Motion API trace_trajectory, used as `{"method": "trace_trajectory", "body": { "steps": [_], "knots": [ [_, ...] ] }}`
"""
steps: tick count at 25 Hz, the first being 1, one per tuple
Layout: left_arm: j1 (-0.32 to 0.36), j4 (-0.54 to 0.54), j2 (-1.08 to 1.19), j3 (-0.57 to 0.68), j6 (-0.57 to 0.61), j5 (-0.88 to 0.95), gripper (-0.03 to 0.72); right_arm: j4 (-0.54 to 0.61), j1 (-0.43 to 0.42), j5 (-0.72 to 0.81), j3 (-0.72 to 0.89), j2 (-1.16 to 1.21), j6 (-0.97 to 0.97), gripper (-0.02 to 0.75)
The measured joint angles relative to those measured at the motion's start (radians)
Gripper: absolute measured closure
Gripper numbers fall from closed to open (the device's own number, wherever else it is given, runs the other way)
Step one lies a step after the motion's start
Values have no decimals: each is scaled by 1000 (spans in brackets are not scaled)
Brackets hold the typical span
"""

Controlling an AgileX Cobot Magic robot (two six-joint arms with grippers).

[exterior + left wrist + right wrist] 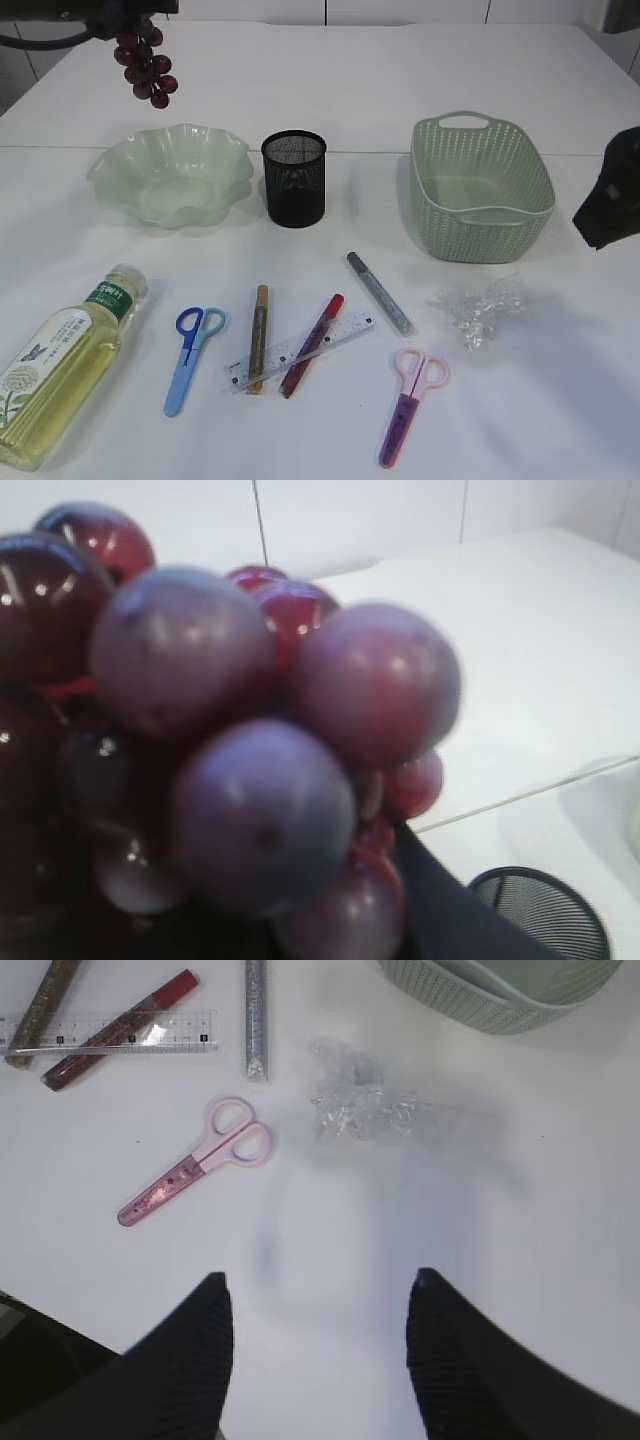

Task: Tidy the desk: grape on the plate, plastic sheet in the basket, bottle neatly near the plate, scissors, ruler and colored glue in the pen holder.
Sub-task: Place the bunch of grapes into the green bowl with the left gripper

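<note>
A dark red grape bunch hangs high above the far left of the table, with my left gripper shut on its top; it fills the left wrist view. The wavy green plate lies below it. My right gripper hovers open and empty over bare table, short of the crumpled plastic sheet. The bottle lies on its side at front left. Blue scissors, pink scissors, the ruler and gold, red and silver colored glue lie in front.
The black mesh pen holder stands right of the plate. The green basket stands at back right, just behind the plastic sheet. The ruler rests across the gold and red glue pens.
</note>
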Motion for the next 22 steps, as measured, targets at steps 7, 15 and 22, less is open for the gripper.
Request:
{"method": "trace_trajectory", "body": {
  "steps": [7, 15, 22],
  "knots": [
    [51, -2, 201, -91, 1, -5, 533, 0, 0, 0, 0, 0, 0, 300],
    [68, -4, 363, -92, 1, -5, 465, 36, 0, 0, 0, 0, 0, 300],
    [68, -4, 369, -97, 2, -5, 169, 86, 0, 0, 0, 17, 0, 300]
  ]
}}
